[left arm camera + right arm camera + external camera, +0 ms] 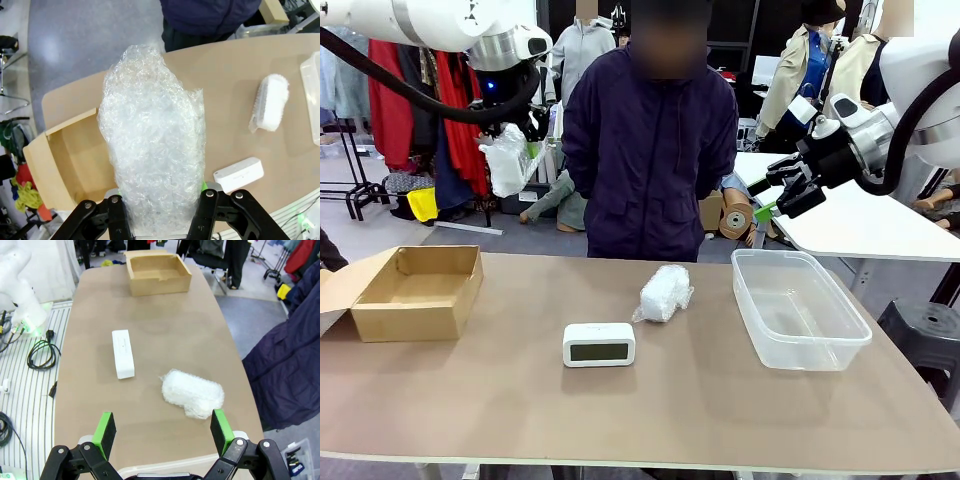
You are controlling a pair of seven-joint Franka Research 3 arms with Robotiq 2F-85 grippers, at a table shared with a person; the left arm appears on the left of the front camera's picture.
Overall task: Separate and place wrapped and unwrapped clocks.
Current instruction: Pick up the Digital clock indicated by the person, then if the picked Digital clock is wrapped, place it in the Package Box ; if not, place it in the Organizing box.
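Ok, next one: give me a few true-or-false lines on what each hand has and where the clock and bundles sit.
1. The left hand is shut on a bubble-wrap bundle, held up off the table. True.
2. The right hand holds the white clock. False: it is open and empty, and the clock lies on the table.
3. A second bundle lies on the table, apart from the clock. True.
4. The cardboard box has a clock in it. False: its inside is bare.
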